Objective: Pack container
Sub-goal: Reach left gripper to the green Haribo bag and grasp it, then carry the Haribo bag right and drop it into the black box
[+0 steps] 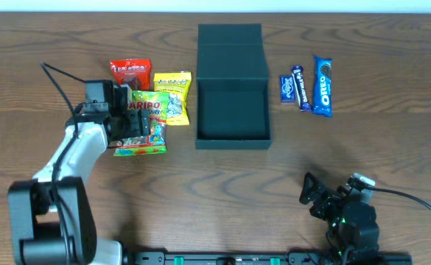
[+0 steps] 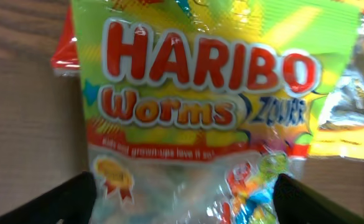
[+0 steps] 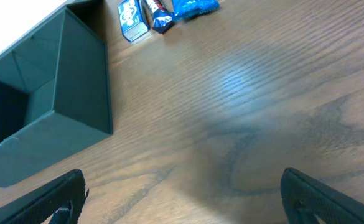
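The dark teal container [image 1: 233, 140] stands open at the table's middle, with its flap lid [image 1: 230, 40] laid back behind it and its inside showing bare. It also shows in the right wrist view [image 3: 76, 87]. My left gripper [image 1: 132, 132] is open and low over a Haribo Worms bag [image 1: 154, 121] left of the container. In the left wrist view its fingers [image 2: 185, 199] straddle the lower part of the bag [image 2: 200, 93]. My right gripper [image 1: 312, 193] is open and empty over bare table at the front right, as the right wrist view [image 3: 182, 199] also shows.
A red packet [image 1: 130, 72] and a yellow packet [image 1: 173, 92] lie beside the Haribo bag. Right of the container lie a small blue packet [image 1: 287, 88], a dark bar [image 1: 301, 87] and an Oreo pack [image 1: 323, 85].
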Controlling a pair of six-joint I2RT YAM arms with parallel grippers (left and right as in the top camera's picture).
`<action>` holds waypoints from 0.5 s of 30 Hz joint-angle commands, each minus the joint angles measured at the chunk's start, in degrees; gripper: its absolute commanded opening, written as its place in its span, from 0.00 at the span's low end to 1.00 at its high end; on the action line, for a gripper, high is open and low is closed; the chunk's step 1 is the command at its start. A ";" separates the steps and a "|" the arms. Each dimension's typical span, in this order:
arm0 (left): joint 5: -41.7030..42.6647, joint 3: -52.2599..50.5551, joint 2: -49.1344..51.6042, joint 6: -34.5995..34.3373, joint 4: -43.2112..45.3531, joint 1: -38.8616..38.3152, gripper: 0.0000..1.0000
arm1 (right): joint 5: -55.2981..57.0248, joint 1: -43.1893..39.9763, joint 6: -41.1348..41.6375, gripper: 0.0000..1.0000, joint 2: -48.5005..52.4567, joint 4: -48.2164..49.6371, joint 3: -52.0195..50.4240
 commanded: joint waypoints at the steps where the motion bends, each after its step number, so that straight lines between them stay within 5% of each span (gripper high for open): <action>1: 0.22 0.81 2.67 -0.11 1.31 -0.09 0.85 | 0.20 0.50 0.57 0.99 -0.31 -0.02 -0.31; 9: -2.14 0.81 7.17 -0.11 3.67 -2.19 0.58 | 0.20 0.50 0.57 0.99 -0.31 -0.02 -0.31; 15: -3.02 0.83 8.52 -0.20 2.54 -2.34 0.08 | 0.20 0.50 0.57 0.99 -0.31 -0.02 -0.31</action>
